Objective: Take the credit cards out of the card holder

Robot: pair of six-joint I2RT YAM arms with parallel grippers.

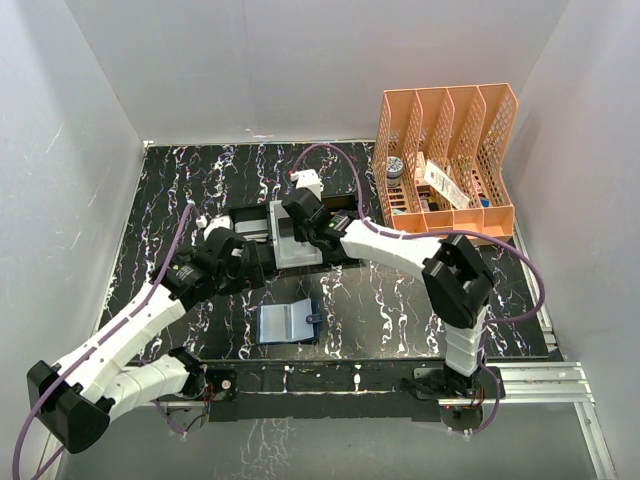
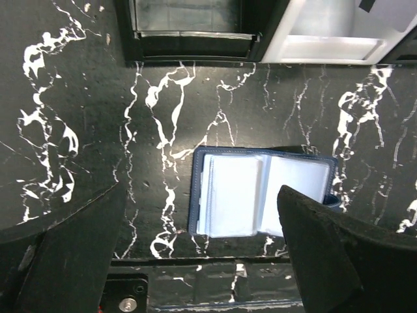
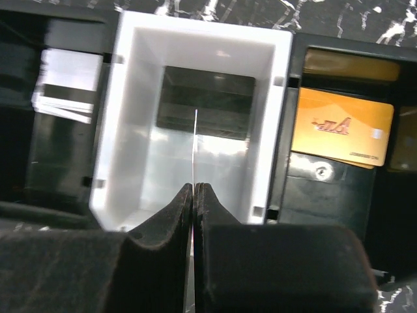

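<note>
The card holder lies open on the black marbled table, its pale clear sleeves facing up. My left gripper hangs above it, open, with the fingers well apart and nothing between them. In the top view the left gripper sits just beyond the holder. My right gripper is shut on a credit card, seen edge-on as a thin pale line. It hovers over the white compartment of the tray. In the top view the right gripper is above the tray.
In the tray, the left black slot is mostly empty and a gold card is in the right one. An orange file organiser with small items stands at the back right. The table's near edge rail runs just below the holder.
</note>
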